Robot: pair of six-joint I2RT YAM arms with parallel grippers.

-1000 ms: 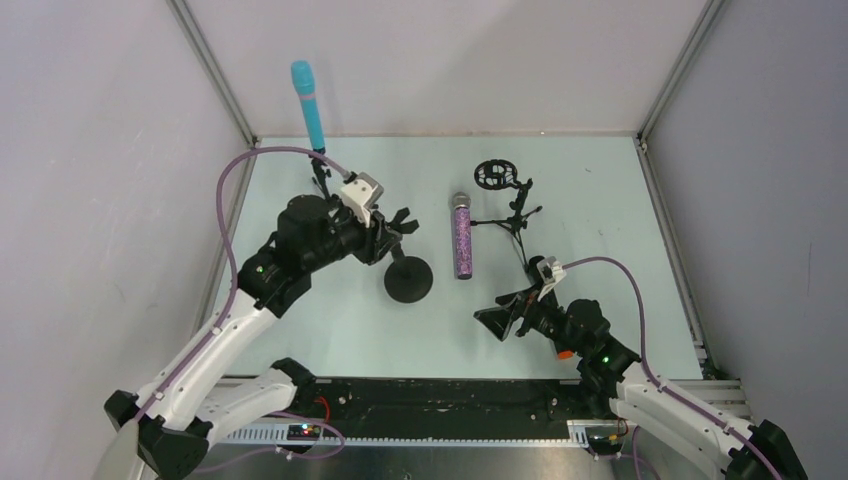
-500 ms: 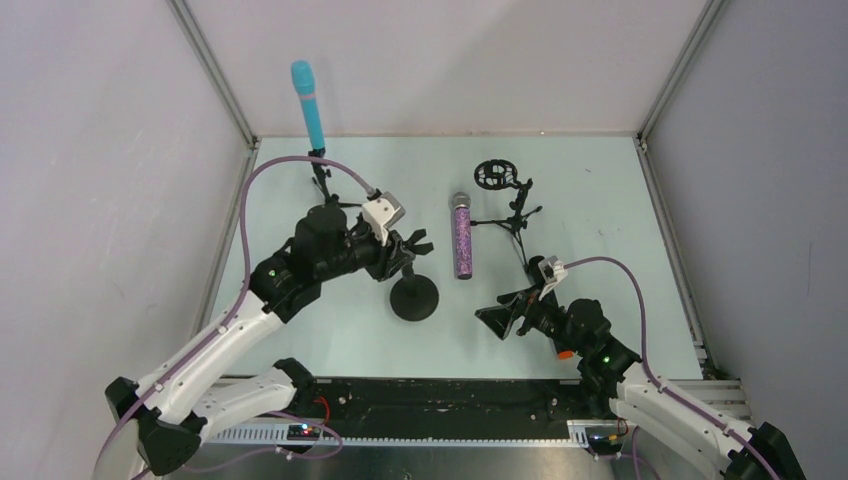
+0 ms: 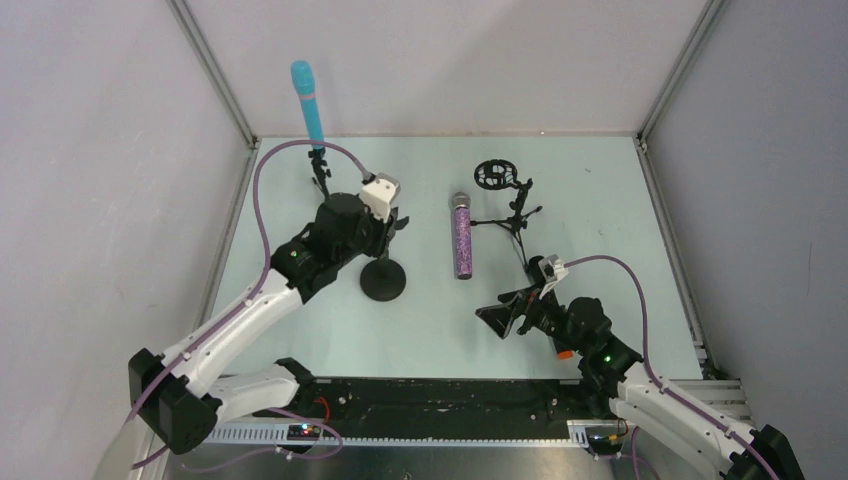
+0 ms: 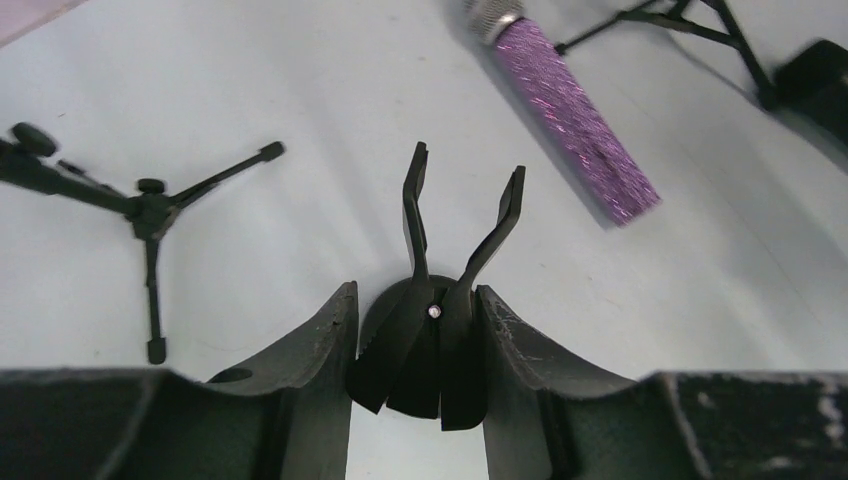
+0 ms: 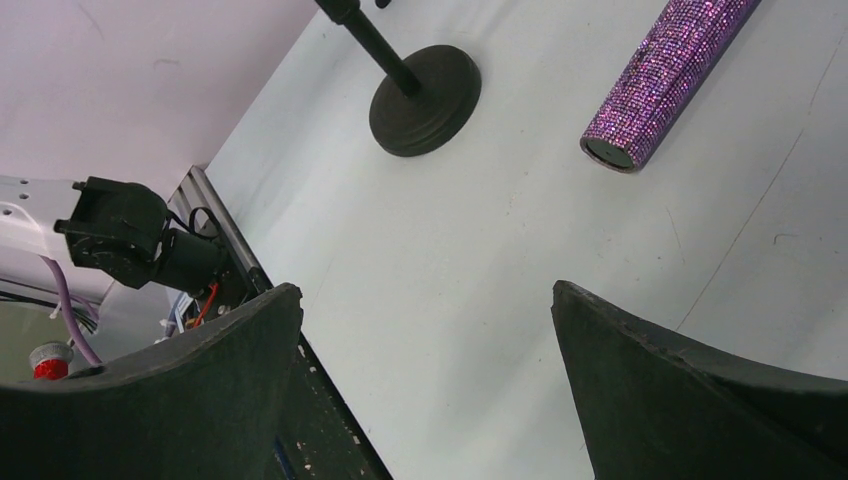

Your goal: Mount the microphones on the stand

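We see the left gripper (image 4: 414, 320) with its fingers clamped on the neck of the round-base stand (image 3: 383, 281), just under its forked clip (image 4: 418, 215), apparently to place it for loading. The purple glitter microphone (image 3: 462, 243), silver mesh head toward the top of the frame, lies flat on the worktop (image 3: 600, 200) at centre, right of that stand. The right gripper (image 5: 425, 290) waits lower right, fingers wide apart. At upper left the light blue microphone (image 3: 309, 105) already sits in a tripod stand (image 3: 320, 175).

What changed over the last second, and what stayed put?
The left gripper, shut on the round-base stand at its clip, shifted the stand's base leftward. The purple microphone, the blue microphone and the open right gripper stayed put.
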